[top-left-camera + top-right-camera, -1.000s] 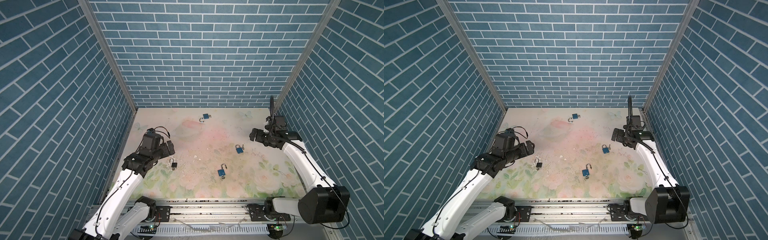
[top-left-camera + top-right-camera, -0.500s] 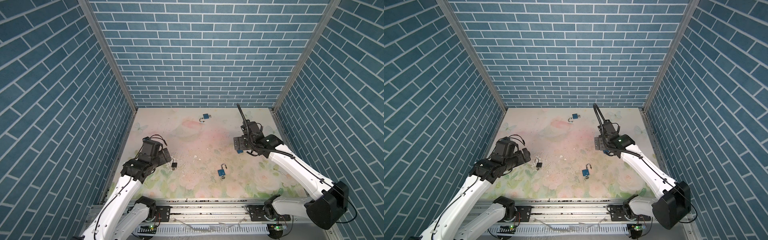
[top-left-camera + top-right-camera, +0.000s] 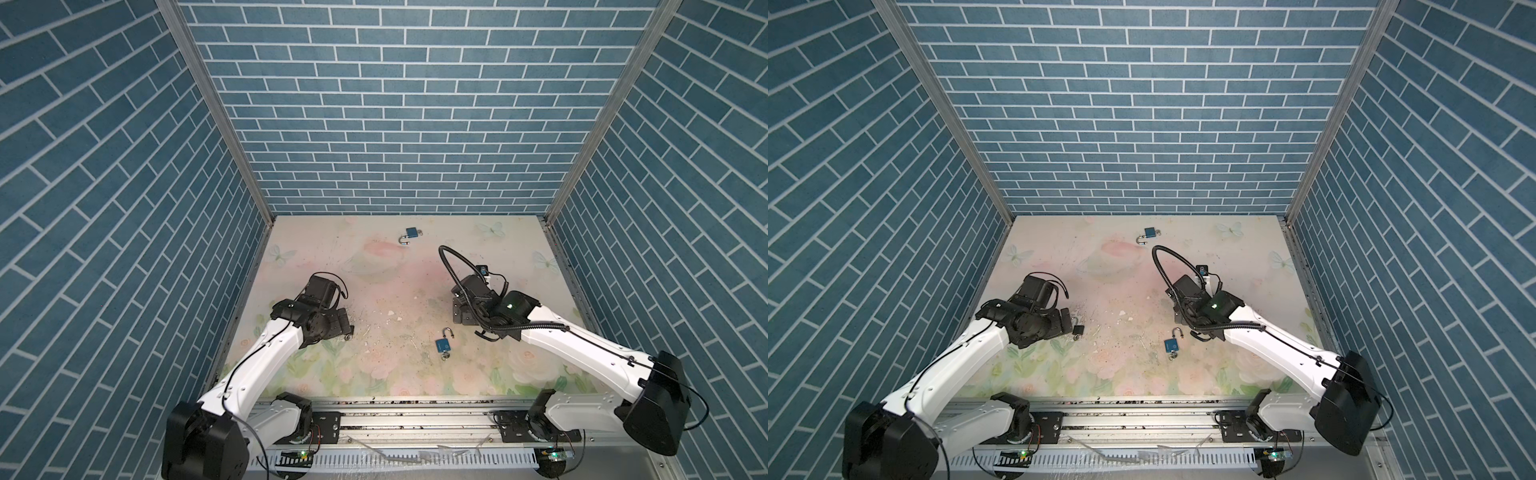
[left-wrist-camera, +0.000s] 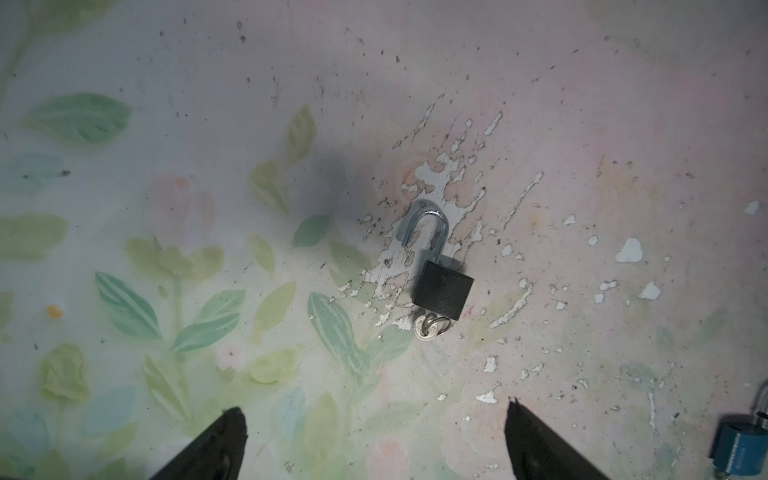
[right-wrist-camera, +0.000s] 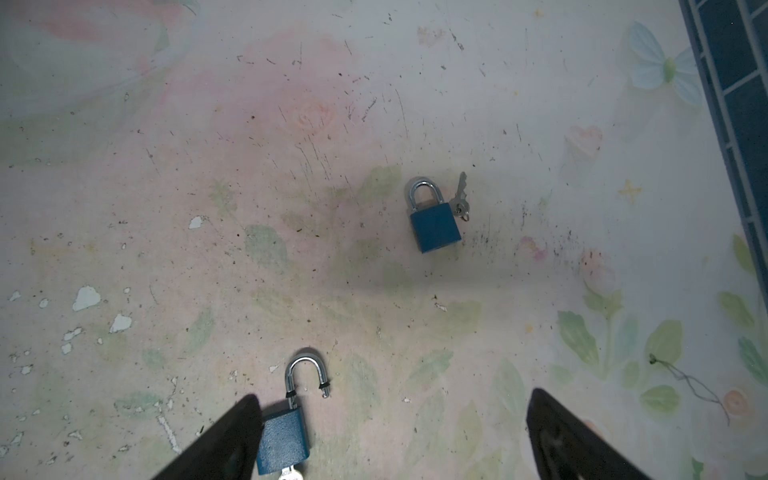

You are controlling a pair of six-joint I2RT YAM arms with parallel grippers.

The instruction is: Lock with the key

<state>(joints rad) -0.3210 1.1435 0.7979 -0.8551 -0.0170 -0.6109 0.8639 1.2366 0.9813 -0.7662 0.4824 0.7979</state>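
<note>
Item 1: black padlock (image 4: 442,293), shackle sprung open, key (image 4: 430,326) in its base. It lies on the floral table (image 3: 1121,270) at 8 o'clock, just beyond the left gripper (image 4: 374,411), whose jaws are spread wide and empty.
Item 2: shut blue padlock (image 5: 434,226), loose key (image 5: 459,195) just beside it, beyond the right gripper (image 5: 395,397), whose jaws are also wide and empty.
Item 3: open blue padlock (image 3: 442,345), 5 o'clock.
Item 4: far blue padlock (image 3: 411,233), 12 o'clock.

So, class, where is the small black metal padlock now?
In a top view the small black metal padlock lies on the left side of the floral tabletop, right by the open left pincer; the nearest blue padlock lies to its right.
</note>
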